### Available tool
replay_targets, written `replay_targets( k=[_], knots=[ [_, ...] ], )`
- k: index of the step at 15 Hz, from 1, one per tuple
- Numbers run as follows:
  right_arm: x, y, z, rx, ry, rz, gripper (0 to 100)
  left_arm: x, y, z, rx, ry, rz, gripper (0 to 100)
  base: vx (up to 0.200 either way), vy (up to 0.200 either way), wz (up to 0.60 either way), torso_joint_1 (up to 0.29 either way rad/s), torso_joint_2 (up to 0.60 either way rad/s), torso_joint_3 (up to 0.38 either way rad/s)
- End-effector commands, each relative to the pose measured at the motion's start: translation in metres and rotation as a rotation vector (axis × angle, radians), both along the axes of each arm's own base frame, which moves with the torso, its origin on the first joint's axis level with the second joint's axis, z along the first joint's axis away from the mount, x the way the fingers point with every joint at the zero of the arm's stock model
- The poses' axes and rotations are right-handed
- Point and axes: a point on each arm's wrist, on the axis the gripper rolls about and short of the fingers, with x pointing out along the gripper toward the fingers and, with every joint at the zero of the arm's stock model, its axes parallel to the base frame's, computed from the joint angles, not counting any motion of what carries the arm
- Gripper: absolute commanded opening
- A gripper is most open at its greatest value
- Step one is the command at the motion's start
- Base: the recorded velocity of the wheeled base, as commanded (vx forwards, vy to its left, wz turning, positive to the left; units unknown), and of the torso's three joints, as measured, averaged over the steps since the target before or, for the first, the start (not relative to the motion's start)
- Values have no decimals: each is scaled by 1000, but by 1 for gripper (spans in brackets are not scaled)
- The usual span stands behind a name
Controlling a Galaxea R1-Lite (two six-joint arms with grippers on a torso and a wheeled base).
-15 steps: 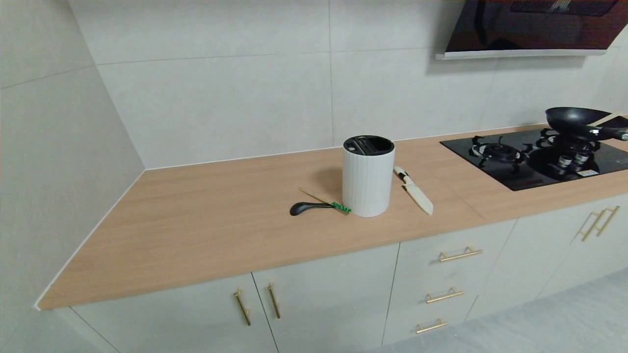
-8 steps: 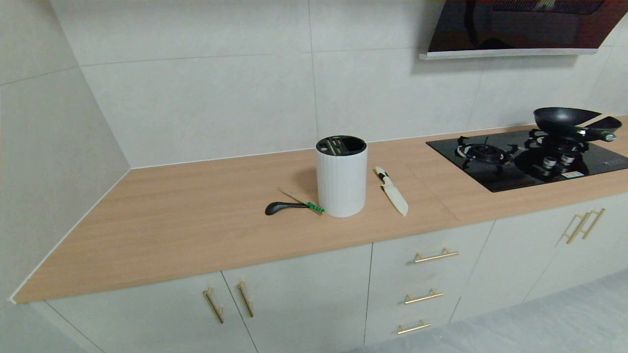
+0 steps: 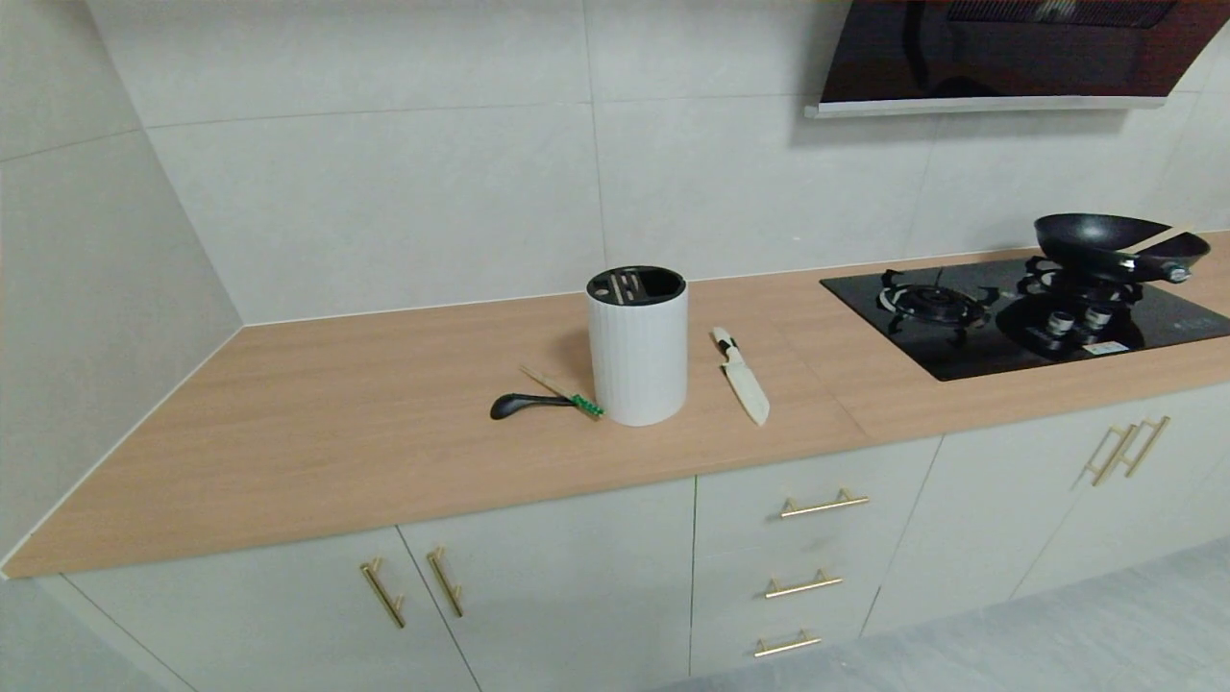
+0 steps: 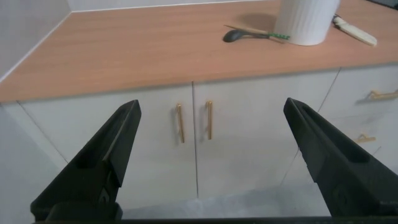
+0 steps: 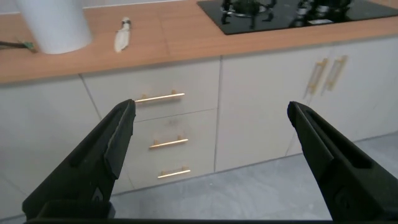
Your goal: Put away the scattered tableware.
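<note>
A white ribbed holder with a black slotted top stands mid-counter. Left of it lie a black spoon and wooden chopsticks with green ends, touching the holder's base. A cream-bladed knife lies to its right. My left gripper is open, low in front of the cabinet doors, with the spoon and holder farther off on the counter. My right gripper is open before the drawers, and the knife and holder sit beyond it. Both grippers hold nothing.
A wooden counter runs along a tiled wall with a corner at the left. A black gas hob with a wok is at the right, a hood above. Cabinets with gold handles lie below.
The head camera has shifted, so the whole scene slid left in view. The holder, spoon, chopsticks and knife keep their places on the counter.
</note>
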Motion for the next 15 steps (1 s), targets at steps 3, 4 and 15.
replay_targets(
  k=[3, 4, 15],
  knots=[
    [0, 0, 0, 0, 0, 0, 100, 0, 0, 0, 0, 2, 0, 100, 0, 0, 0, 0, 0, 0],
    [0, 0, 0, 0, 0, 0, 100, 0, 0, 0, 0, 2, 0, 100, 0, 0, 0, 0, 0, 0],
    [0, 0, 0, 0, 0, 0, 100, 0, 0, 0, -3, 0, 0, 100, 0, 0, 0, -245, 484, 241]
  ],
)
